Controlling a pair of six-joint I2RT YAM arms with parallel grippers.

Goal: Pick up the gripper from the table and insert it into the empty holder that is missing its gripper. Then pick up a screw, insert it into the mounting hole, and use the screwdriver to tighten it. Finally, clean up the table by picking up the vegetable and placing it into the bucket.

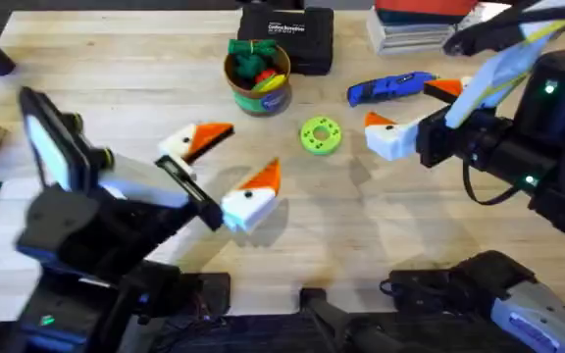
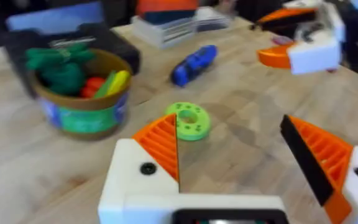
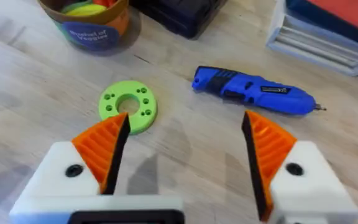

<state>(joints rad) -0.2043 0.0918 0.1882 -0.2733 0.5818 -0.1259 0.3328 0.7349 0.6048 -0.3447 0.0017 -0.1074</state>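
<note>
Both arms hover above the desk (image 1: 361, 235) holding nothing. The left gripper (image 2: 253, 162) has its fingers spread wide, and so does the right gripper (image 3: 185, 155). The bucket (image 1: 258, 71) sits toward the far side, already showing green, red and yellow toys, so the tidying looks nearly finished (I can't pick out a loose vegetable anywhere). The screwdriver (image 3: 253, 93) lies flat just past the green ring (image 3: 128, 106). A sound next move is probably to lift straight up and away, keeping clear of that ring and the tool.
</note>
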